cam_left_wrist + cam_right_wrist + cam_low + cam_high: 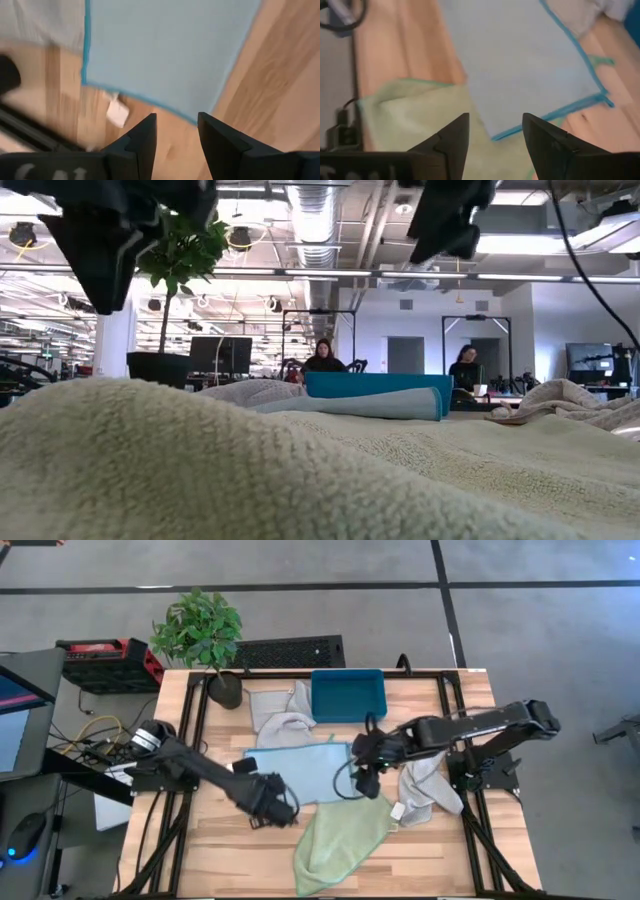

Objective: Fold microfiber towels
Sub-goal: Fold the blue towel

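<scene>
A light blue towel lies flat at the table's middle. Its corner rests on a light green towel spread toward the near edge. One pale grey towel lies crumpled beyond the blue one, and another is heaped at the right. My left gripper is open above bare wood just off the blue towel's near left edge, beside a small white tag. My right gripper is open in the air above the blue towel's near right corner. Neither touches anything.
A teal bin stands at the far middle and a potted plant at the far left corner. Black frame rails run along the table's sides. Bare wood shows at the near left. Two people sit in the room behind.
</scene>
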Controlling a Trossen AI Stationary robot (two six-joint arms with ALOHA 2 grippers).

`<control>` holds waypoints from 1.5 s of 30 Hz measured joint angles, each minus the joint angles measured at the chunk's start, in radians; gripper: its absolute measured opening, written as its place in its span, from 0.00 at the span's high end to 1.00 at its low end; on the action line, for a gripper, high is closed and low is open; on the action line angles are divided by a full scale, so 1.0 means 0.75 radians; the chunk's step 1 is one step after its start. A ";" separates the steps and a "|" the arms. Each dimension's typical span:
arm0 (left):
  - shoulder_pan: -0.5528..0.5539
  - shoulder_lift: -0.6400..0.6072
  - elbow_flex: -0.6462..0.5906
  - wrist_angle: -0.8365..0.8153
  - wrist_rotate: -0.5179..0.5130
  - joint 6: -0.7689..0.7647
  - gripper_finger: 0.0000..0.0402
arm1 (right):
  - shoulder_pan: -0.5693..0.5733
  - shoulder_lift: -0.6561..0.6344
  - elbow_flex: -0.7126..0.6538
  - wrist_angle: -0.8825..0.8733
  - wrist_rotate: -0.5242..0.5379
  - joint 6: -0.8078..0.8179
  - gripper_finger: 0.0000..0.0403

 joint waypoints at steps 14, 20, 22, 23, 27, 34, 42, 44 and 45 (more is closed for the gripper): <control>-0.256 0.004 -0.319 0.411 -0.066 -0.167 0.66 | 0.137 -0.077 0.001 0.047 0.000 -0.117 0.50; -0.267 0.004 -0.399 0.445 -0.067 -0.063 0.66 | 0.137 -0.077 0.001 0.046 0.000 -0.177 0.50; -0.266 0.004 -0.418 0.461 -0.067 -0.049 0.66 | 0.137 -0.077 0.001 0.046 0.000 -0.182 0.50; -0.266 0.004 -0.430 0.476 -0.067 -0.045 0.66 | 0.136 -0.077 0.001 0.046 0.000 -0.182 0.50; -0.265 0.004 -0.495 0.564 -0.034 -0.028 0.66 | 0.136 -0.077 0.001 0.046 0.004 -0.182 0.50; -0.259 0.004 -0.541 0.560 -0.107 0.039 0.66 | 0.116 -0.077 0.001 0.046 0.032 -0.135 0.50; -0.261 -0.005 -0.609 0.623 -0.123 0.123 0.66 | 0.072 -0.077 0.001 0.047 0.035 -0.101 0.50; -0.261 -0.004 -0.610 0.626 -0.128 0.125 0.66 | 0.064 -0.077 0.001 0.047 0.035 -0.101 0.50; -0.260 -0.004 -0.611 0.631 -0.128 0.125 0.67 | 0.061 -0.077 0.001 0.047 0.035 -0.101 0.50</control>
